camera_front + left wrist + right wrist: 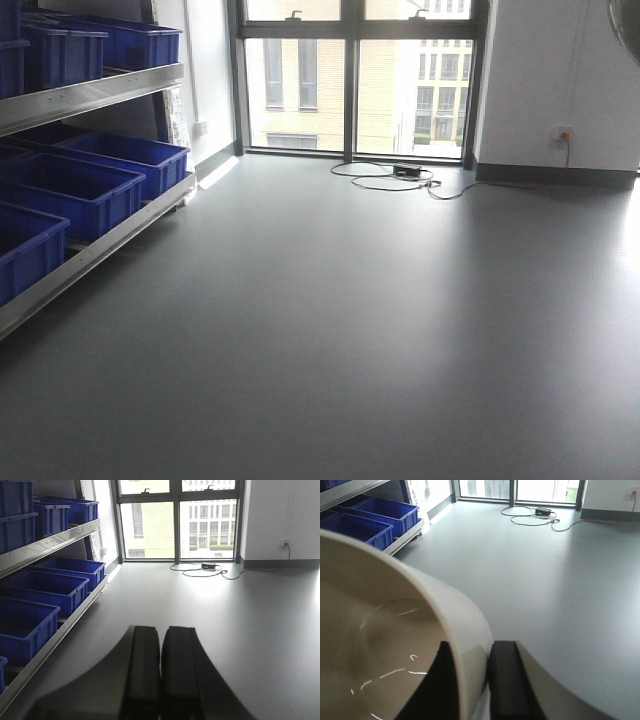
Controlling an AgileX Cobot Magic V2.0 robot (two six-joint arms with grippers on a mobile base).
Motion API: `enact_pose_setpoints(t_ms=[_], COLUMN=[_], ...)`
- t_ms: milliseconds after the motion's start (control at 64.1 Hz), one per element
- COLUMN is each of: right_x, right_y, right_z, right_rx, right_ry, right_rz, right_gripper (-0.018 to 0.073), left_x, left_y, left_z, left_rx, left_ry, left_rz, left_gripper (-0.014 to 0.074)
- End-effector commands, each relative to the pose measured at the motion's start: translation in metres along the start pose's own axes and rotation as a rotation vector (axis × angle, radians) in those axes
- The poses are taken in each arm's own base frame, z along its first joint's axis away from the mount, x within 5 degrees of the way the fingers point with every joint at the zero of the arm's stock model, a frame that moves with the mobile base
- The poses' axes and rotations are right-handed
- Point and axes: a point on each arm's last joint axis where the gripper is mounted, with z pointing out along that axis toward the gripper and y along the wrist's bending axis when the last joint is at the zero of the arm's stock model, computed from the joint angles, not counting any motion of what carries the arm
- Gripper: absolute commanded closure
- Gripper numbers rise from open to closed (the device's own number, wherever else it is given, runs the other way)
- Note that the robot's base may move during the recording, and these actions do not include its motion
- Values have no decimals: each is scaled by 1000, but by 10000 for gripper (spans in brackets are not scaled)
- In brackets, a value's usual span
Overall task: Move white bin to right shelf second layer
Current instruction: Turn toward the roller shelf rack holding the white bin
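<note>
The white bin (380, 630) fills the lower left of the right wrist view, its smooth cream inside turned toward the camera. My right gripper (472, 650) is shut on the bin's wall, one dark finger inside and the other finger (505, 680) outside. In the left wrist view my left gripper (161, 632) is shut, its two black fingers pressed together with nothing between them, above grey floor. Neither gripper shows in the front view. The right shelf second layer is out of view.
A steel rack (90, 95) with several blue crates (75, 190) runs along the left side. Grey floor (380, 320) stretches ahead to tall windows (350, 80). A coiled cable with a power brick (385, 178) lies near the windows.
</note>
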Motion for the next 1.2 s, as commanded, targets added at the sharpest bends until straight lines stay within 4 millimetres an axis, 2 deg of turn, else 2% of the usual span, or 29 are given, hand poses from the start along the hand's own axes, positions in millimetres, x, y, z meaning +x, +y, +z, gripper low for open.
enact_pose_setpoints(t_ms=[0, 1186], right_x=[-18, -18], right_y=[2, 2], right_z=[-4, -4], right_rx=[-14, -14], right_ry=[-131, -131], right_rz=[1, 1], right_gripper=[503, 503], left_x=[4, 4], left_y=[0, 0], left_z=[0, 0], left_rx=[-4, -4], left_ry=[-61, -61], left_rz=[-9, -9], left_gripper=[512, 512])
